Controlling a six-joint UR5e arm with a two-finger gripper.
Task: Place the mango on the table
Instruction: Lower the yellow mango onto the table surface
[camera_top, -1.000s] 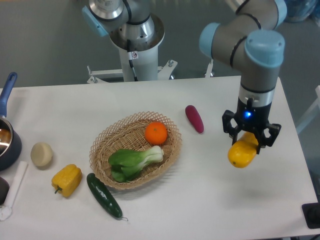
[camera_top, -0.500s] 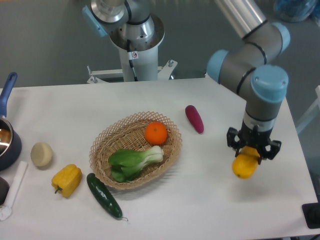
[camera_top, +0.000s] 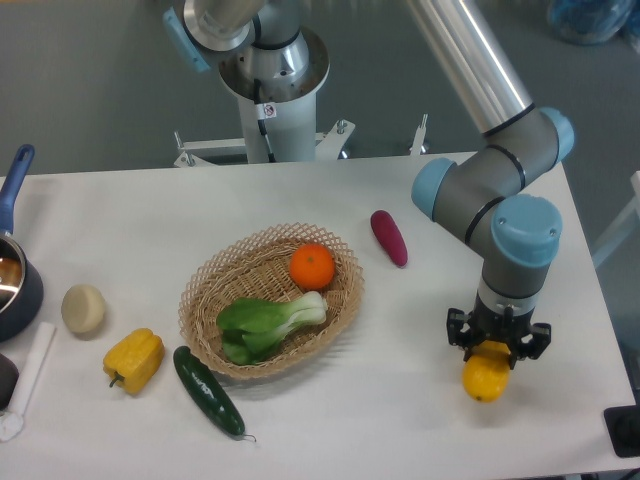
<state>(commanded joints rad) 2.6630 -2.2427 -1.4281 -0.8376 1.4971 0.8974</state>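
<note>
The gripper (camera_top: 496, 347) is low over the right part of the white surface (camera_top: 400, 400), and its jaws are closed on the mango (camera_top: 485, 375), which they grip by its upper end. The yellow fruit hangs below them, very near the surface or just touching it (I cannot tell which from this view). It is well apart from the wicker basket (camera_top: 215, 345), where the orange (camera_top: 312, 267) and the bok choy (camera_top: 265, 325) lie, and also apart from the purple sweet potato (camera_top: 389, 237).

I judge this to be the placing step, almost at its end. The next move, I think, calls for a small descent until the mango rests firmly, then opening the jaws and lifting straight up, so the oval fruit does not roll toward the near edge.
</note>
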